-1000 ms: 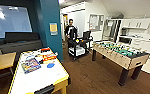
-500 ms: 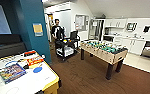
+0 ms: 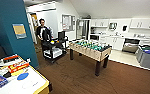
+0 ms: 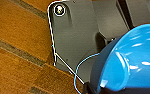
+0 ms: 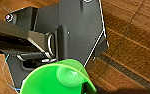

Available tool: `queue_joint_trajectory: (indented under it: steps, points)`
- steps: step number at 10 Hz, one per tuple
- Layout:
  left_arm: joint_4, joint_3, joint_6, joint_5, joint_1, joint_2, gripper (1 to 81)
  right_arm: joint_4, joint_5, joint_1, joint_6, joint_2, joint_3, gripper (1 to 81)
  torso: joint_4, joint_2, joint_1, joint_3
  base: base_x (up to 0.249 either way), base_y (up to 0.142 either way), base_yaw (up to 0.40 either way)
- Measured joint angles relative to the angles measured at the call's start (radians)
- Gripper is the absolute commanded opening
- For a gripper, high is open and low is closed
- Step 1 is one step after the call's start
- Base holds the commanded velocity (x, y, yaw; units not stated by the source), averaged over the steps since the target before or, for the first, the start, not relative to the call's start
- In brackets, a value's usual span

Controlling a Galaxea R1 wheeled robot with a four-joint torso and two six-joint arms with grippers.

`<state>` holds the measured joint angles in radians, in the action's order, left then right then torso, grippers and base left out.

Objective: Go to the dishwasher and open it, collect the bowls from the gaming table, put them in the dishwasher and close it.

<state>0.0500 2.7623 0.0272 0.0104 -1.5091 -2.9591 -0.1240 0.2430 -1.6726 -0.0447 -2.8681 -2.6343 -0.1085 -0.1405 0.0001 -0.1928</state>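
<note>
Close against our left wrist camera, a bright blue bowl rides above the wood-plank floor, and we judge the left tool is closed on it, though the fingers themselves are hidden behind its wall. At the right wrist a green bowl sits the same way, so we take the right tool to be gripping that one; the contact is again out of sight.

Both bowls look like thin, glossy plastic: light, stiff enough to keep their shape, and slick, with highlights running across the blue one. We would expect such a bowl to turn or slip in a pinch, so the rim is the sensible place to hold, one finger inside the wall and one outside, with the bowl kept fairly level. It should survive a drop, but it would roll away across the planks.

From the head camera, the gaming counter with its white top and yellow edge lies near at lower left, carrying boxes and a flat blue disc. The foosball table stands mid-room, and a person waits behind a black cart. The kitchen run is well beyond, where a dark opened front may be the dishwasher; we cannot tell for certain.
</note>
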Motion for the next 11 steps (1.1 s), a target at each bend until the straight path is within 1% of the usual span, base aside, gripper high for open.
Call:
queue_joint_trajectory:
  steps: [8, 11]
  points:
    - [0.000, -0.001, 0.000, -0.003, -0.001, -0.007, 1.0, -0.006, -0.001, 0.013, 0.000, -0.003, -0.001, 1.0, 0.000, 0.000, 0.000, 0.000, 0.000, 0.000, -0.370]
    - [0.000, 0.000, 0.000, -0.002, -0.001, -0.005, 1.0, -0.009, -0.001, 0.013, 0.000, -0.002, -0.002, 1.0, 0.000, 0.000, 0.000, 0.000, 0.000, 0.000, -0.278]
